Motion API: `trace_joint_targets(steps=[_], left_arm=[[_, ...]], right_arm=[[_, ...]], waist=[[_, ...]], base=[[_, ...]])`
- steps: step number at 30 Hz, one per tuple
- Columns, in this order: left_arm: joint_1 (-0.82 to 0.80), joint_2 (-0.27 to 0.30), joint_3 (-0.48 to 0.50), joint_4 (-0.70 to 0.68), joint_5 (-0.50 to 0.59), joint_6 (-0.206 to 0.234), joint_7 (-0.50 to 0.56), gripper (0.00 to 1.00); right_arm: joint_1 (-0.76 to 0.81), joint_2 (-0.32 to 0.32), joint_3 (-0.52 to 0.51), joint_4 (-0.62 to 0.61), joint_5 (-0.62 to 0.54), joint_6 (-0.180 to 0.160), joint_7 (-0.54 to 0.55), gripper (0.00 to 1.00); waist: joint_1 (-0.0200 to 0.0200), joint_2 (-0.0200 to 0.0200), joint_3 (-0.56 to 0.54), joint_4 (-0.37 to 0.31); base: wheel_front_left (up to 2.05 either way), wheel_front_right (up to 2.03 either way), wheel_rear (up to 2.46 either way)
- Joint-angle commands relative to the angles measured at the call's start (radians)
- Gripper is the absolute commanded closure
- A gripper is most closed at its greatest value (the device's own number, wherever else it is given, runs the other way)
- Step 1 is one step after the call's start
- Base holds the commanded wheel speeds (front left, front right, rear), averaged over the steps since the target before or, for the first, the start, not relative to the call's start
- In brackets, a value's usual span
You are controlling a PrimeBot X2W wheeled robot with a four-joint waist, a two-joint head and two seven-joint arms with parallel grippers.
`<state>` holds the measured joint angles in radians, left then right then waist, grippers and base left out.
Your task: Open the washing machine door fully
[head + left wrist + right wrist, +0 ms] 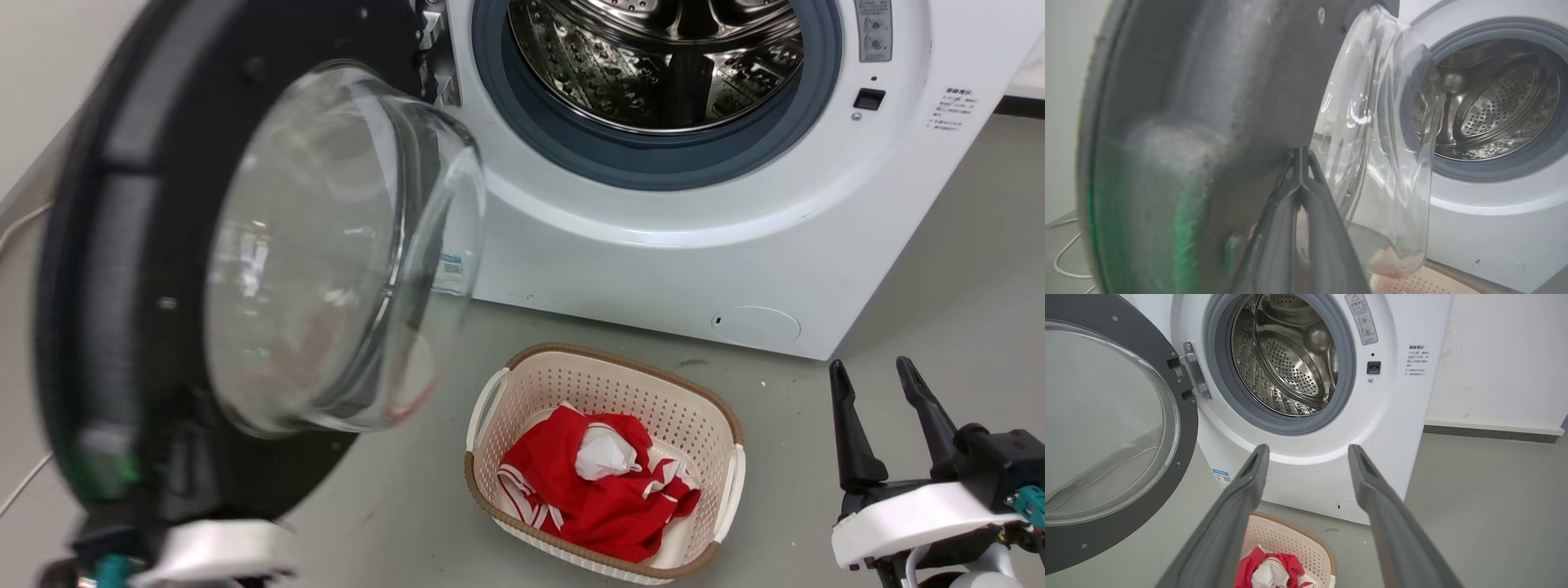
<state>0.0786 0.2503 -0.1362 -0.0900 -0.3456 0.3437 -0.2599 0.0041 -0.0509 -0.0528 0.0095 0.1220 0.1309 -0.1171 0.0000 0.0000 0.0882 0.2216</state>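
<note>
The washing machine door (pixel 122 245) stands swung out to the left of the white washing machine (pixel 653 261), its clear glass bowl (pixel 326 245) bulging toward the drum (pixel 653 57). The door looks blurred in the head view. In the left wrist view my left gripper (pixel 1300 153) is shut, fingertips together against the door's dark inner face (pixel 1208 102) beside the glass. Its pale wrist (pixel 220 551) shows below the door's bottom edge. My right gripper (pixel 871 367) is open and holds nothing, low at the right above the floor. In its own view, the right gripper (pixel 1308 449) points at the washer's front (pixel 1404 416) below the drum opening.
A beige laundry basket (pixel 604 363) with red and white clothing (pixel 596 490) sits on the grey floor in front of the washer. A white cable (pixel 1065 261) lies on the floor at the far left by a pale wall. A wall and skirting (pixel 1490 430) run to the right of the machine.
</note>
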Motion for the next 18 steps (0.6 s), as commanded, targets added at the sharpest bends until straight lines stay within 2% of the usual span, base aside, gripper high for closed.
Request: trace_joint_targets(steps=[1, 5, 9, 18], left_arm=[[-0.04, 0.008, 0.074, 0.005, -0.027, 0.002, -0.007, 1.0], [-0.073, 0.011, 0.174, 0.042, -0.049, -0.023, -0.007, 1.0], [-0.115, 0.039, 0.276, 0.1, -0.061, -0.052, -0.005, 1.0], [-0.188, 0.07, 0.36, 0.242, -0.043, -0.134, -0.005, 1.0]], right_arm=[[-0.014, 0.001, -0.005, -0.007, -0.009, 0.0, 0.002, 0.0], [-0.028, 0.001, -0.006, -0.017, -0.009, 0.0, 0.009, 0.0], [-0.037, 0.001, -0.006, -0.024, -0.013, 0.0, 0.01, 0.0], [-0.048, 0.001, -0.015, -0.022, -0.002, 0.0, 0.004, 0.0]], waist=[[0.0, 0.0, 0.016, -0.003], [0.0, 0.0, 0.032, -0.012], [0.0, 0.0, 0.047, -0.026], [0.0, 0.0, 0.062, -0.044]], base=[[0.0, 0.0, 0.0], [0.0, 0.0, 0.0], [0.0, 0.0, 0.0], [0.0, 0.0, 0.0]])
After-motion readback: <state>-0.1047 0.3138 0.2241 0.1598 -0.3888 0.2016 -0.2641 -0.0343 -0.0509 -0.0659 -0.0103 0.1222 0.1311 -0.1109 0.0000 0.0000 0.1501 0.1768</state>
